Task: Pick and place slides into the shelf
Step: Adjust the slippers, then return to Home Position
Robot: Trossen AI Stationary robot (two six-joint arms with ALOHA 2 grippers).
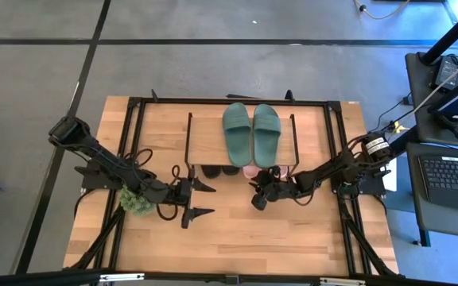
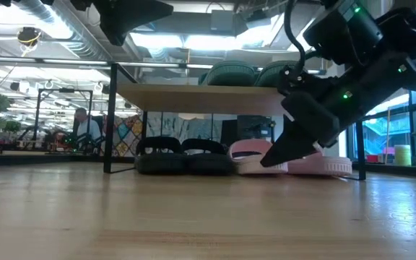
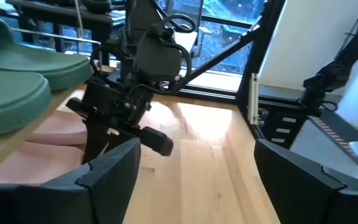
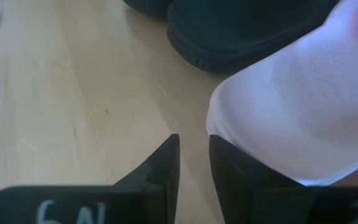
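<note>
A dark green pair of slides (image 1: 250, 131) lies on the top board of the shelf (image 1: 205, 139). Under the board, on the table, rest a black pair (image 2: 183, 155) and, to its right, a light pink pair (image 2: 316, 165). My right gripper (image 1: 257, 197) points slanting down at the near end of a pink slide (image 4: 291, 106). Its fingers are almost together, with only bare wood showing in the slit between them (image 4: 194, 140). My left gripper (image 1: 205, 199) hangs open in front of the shelf's left half, holding nothing. My right gripper lays the outer side of one finger (image 4: 241, 168) against the near rim of a pink slide (image 4: 225, 127); nothing is between the fingers. They come slanting down from the table's right side. The slide lies flat on the table under the shelf board.
A green fuzzy clump (image 1: 137, 202) sits by my left arm. Black frame rails (image 1: 344, 159) run along the table's sides. Bare wood (image 1: 229, 238) stretches from the shelf to the near edge. A desk with a laptop (image 1: 452, 175) stands off to the right.
</note>
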